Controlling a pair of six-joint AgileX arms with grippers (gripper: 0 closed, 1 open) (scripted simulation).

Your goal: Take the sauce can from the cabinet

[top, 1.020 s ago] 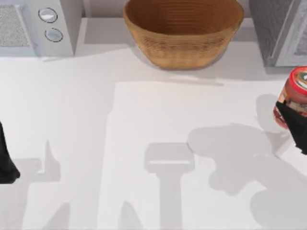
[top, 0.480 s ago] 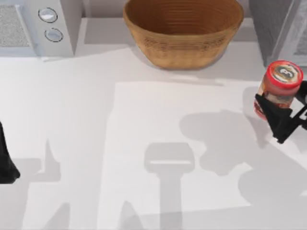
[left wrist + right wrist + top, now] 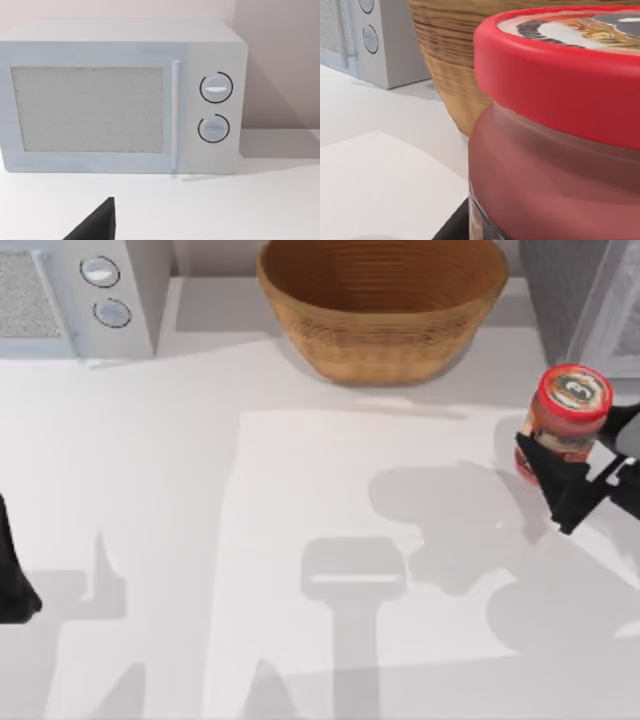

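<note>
Red-lidded sauce can (image 3: 565, 420) within right tool (image 3: 572, 472)

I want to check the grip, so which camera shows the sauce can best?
The top view: the whole sauce can stands upright, the right gripper shut on its body. The right wrist view gives a close-up of its red lid and upper body. The left wrist view faces the microwave.

A plain pinkish-grey wall (image 3: 280, 60) is standing behind my smooth white desk (image 3: 150, 470), which is catching soft grey shadows under overhead light.
</note>
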